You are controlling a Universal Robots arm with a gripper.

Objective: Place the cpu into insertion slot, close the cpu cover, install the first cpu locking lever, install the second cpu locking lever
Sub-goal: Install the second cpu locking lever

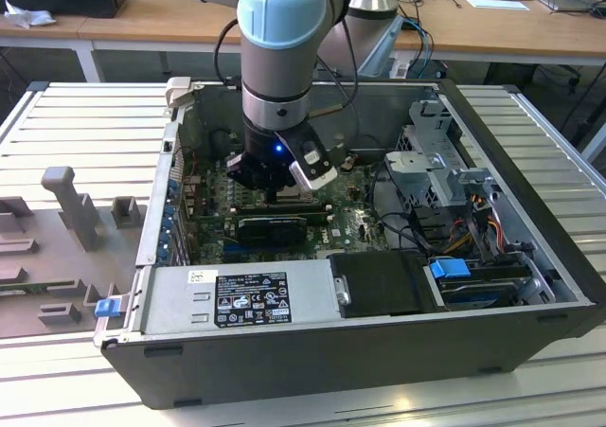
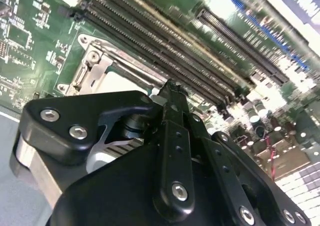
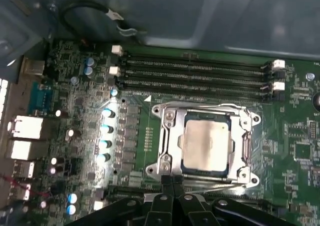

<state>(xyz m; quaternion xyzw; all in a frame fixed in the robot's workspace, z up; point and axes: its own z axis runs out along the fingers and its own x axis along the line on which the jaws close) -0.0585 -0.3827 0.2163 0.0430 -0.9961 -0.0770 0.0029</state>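
Observation:
The cpu (image 3: 207, 143), a pale silver square, lies flat in the insertion slot (image 3: 206, 172) on the green motherboard. The cpu cover (image 3: 169, 136), a silvery metal frame, lies down around the chip. One thin wire lever (image 3: 200, 106) runs along the cover's side nearest the memory slots, and another (image 3: 225, 185) along the opposite side. My gripper (image 3: 172, 178) is shut, its black fingertips pressed together at that opposite edge of the socket, right by the lever there. In the second wrist view the gripper (image 2: 170, 88) stands just beside the cover (image 2: 92, 68). In the exterior view the gripper (image 1: 273, 195) reaches down into the open computer case.
Several long black memory slots (image 3: 195, 73) run beside the socket. Blue-topped capacitors (image 3: 105, 128) stand on another side. Inside the case are a power supply (image 1: 237, 299), a black drive cover (image 1: 379, 283), a metal drive cage (image 1: 436, 152) and loose cables (image 1: 473, 219).

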